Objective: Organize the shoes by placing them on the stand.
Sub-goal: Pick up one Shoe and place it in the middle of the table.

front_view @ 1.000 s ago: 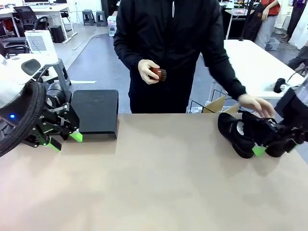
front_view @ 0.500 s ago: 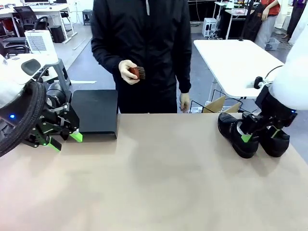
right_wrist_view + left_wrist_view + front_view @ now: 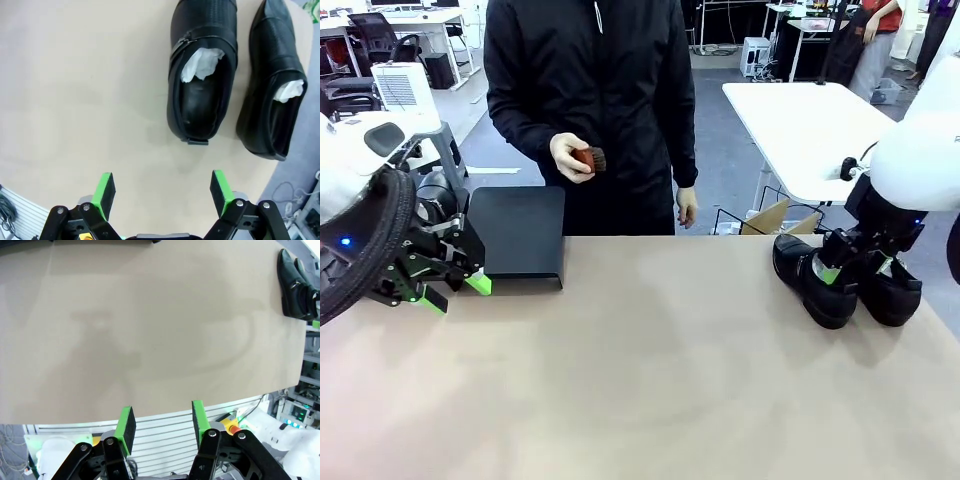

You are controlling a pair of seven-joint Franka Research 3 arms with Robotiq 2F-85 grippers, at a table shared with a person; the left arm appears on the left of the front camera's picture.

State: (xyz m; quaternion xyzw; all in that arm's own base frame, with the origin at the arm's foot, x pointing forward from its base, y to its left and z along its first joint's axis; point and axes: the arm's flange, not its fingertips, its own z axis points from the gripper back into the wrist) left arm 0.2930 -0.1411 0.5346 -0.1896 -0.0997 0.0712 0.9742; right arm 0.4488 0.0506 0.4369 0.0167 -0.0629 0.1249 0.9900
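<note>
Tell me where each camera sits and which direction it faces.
Front view: between the arms, facing across the table at the person; both arms show, left tool near the stand, right tool over the shoes.
Left wrist view: on the left arm, looking over the table; its open fingers show.
Right wrist view: on the right arm, facing down; its open fingers show.
Shared: all three show the shoes.

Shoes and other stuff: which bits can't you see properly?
- Front view: the right gripper covers part of the shoes.
- Right wrist view: both toes run off the top edge; white paper hides the insides.
- Left wrist view: shoes tiny, cut by the right edge.
- Front view: the left gripper covers a corner of the stand; the brush is too small for detail.
</note>
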